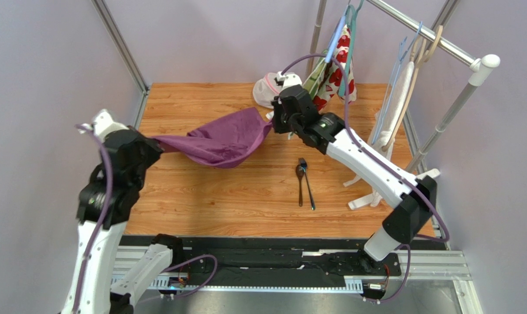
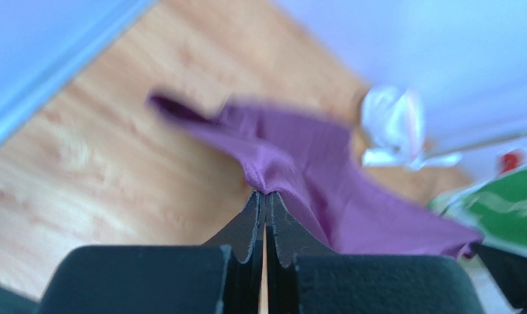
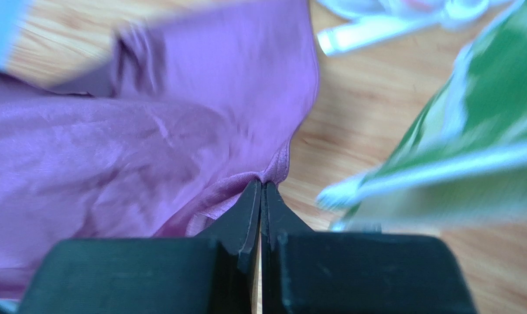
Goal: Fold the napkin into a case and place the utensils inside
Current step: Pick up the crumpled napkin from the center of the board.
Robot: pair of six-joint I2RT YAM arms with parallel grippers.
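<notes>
The left pincer [image 1: 156,142] and right pincer [image 1: 273,122] are each clamped tight on a corner of the napkin [image 1: 223,140], slung between them over the bench [image 1: 233,209]. Nothing is folded yet, and the utensils [image 1: 304,184] lie bare to its right.

Left fingers [image 2: 250,226] pressed together, right fingers [image 3: 243,219] pressed together

The napkin [image 1: 220,140] behind and left of utensils [image 1: 304,184]

Pale lavender walls [image 1: 214,39] enclose a wood-grain table [image 1: 181,203], a white clothes rack [image 1: 486,65] standing at its right.
</notes>
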